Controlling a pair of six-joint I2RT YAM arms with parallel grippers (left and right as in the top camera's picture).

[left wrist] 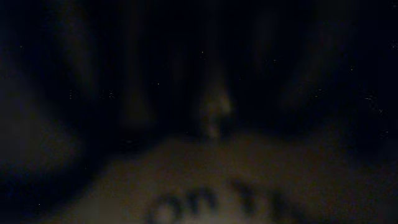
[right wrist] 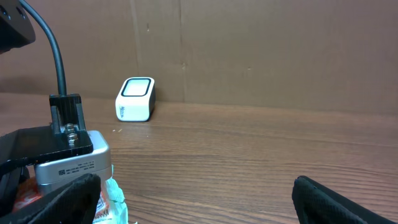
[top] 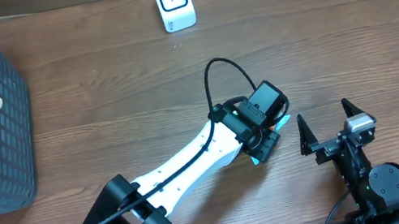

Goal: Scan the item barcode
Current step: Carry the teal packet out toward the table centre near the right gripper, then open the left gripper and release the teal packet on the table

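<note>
The item, a packet with teal and orange print, is in my left gripper (top: 265,142) above the table; only its teal edge (top: 284,121) shows in the overhead view. The right wrist view shows the packet's corner (right wrist: 112,198) below the left wrist's camera block. The left wrist view is almost black, with blurred print of the packet (left wrist: 205,200) right at the lens, so its jaws are hidden. The white barcode scanner (top: 174,3) stands at the table's far edge, also seen in the right wrist view (right wrist: 135,99). My right gripper (top: 326,117) stands open just right of the packet, holding nothing.
A grey plastic basket (top: 10,121) with more packets inside stands at the far left. The left arm's black cable (top: 213,72) loops above the wrist. A brown cardboard wall (right wrist: 267,50) rises behind the scanner.
</note>
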